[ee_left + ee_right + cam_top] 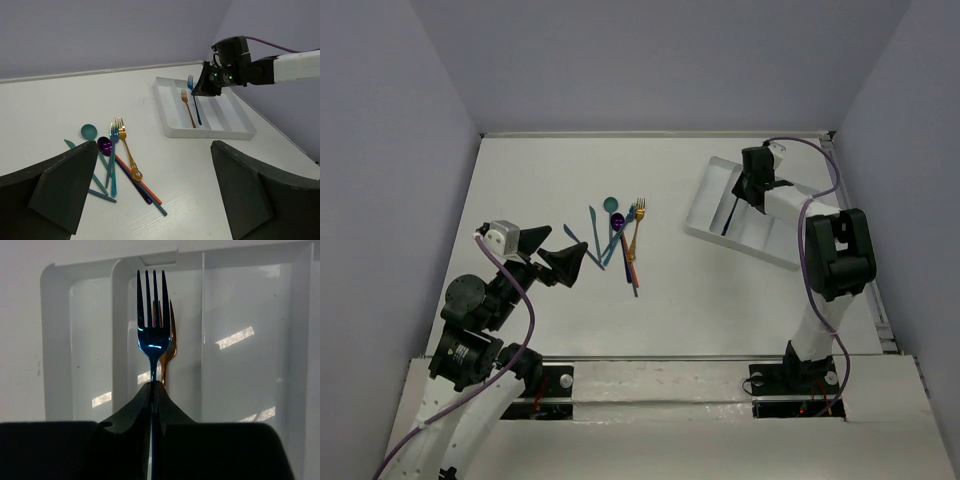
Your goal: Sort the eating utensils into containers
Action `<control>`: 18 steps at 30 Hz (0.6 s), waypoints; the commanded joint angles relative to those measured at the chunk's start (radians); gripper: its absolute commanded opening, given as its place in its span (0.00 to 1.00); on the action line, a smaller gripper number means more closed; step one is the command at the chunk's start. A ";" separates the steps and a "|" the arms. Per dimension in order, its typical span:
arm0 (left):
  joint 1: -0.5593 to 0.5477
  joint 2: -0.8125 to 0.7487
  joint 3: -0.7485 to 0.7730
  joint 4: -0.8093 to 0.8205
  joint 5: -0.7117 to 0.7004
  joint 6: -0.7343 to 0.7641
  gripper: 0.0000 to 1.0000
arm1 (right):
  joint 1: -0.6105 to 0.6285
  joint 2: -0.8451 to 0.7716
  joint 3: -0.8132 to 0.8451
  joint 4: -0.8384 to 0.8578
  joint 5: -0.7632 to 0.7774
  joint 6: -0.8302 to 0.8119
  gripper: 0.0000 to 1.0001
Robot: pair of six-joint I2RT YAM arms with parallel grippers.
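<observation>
Pinched by its handle between the closed fingers of the black right gripper: slim glossy blue metal fork, tines pointing away. Lies lengthwise along the dividers of the shallow white compartment tray, directly over the slot holding an orange-gold fork. Left gripper spread wide, empty, nearer the loose pile of coloured utensils mid-table.

1. Right gripper with blue fork hangs over the tray's far end, blocking entry from above.
2. Orange fork occupies a middle compartment; both neighbours lie bare.
3. Bare table between utensil pile and tray gives passing room.
</observation>
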 commanded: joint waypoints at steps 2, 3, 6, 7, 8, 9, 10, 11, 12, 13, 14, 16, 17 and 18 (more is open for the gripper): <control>-0.005 0.001 0.033 0.045 0.011 0.002 0.99 | -0.026 0.050 0.098 0.009 -0.001 -0.004 0.20; -0.005 0.002 0.033 0.044 0.010 0.002 0.99 | -0.026 0.055 0.100 0.008 -0.009 -0.008 0.25; -0.005 0.001 0.033 0.045 0.013 0.002 0.99 | -0.026 0.064 0.118 -0.017 -0.052 -0.028 0.49; -0.005 0.001 0.033 0.045 0.013 0.002 0.99 | -0.026 0.061 0.120 -0.023 -0.061 -0.035 0.50; -0.005 0.001 0.033 0.045 0.015 0.002 0.99 | -0.026 0.041 0.108 -0.014 -0.092 -0.042 0.56; -0.005 0.001 0.033 0.047 0.015 0.001 0.99 | -0.026 0.030 0.100 -0.005 -0.107 -0.047 0.61; -0.005 -0.001 0.033 0.047 0.016 0.001 0.99 | -0.026 0.016 0.097 -0.004 -0.116 -0.053 0.62; -0.005 -0.001 0.033 0.047 0.016 0.001 0.99 | 0.001 -0.014 0.092 -0.006 -0.132 -0.056 0.62; -0.005 -0.002 0.033 0.047 0.018 0.002 0.99 | 0.021 -0.030 0.074 0.000 -0.141 -0.062 0.63; -0.005 -0.002 0.033 0.047 0.016 0.001 0.99 | 0.047 -0.045 0.065 0.009 -0.149 -0.079 0.63; -0.005 -0.002 0.033 0.048 0.016 0.001 0.99 | 0.117 -0.063 0.062 0.009 -0.143 -0.088 0.63; 0.004 -0.004 0.033 0.048 0.016 0.001 0.99 | 0.202 -0.065 0.074 -0.001 -0.117 -0.116 0.62; 0.004 -0.004 0.033 0.050 0.016 0.001 0.99 | 0.243 -0.060 0.080 -0.014 -0.076 -0.122 0.62; 0.004 -0.005 0.033 0.047 0.015 0.001 0.99 | 0.282 -0.054 0.086 -0.017 -0.061 -0.125 0.60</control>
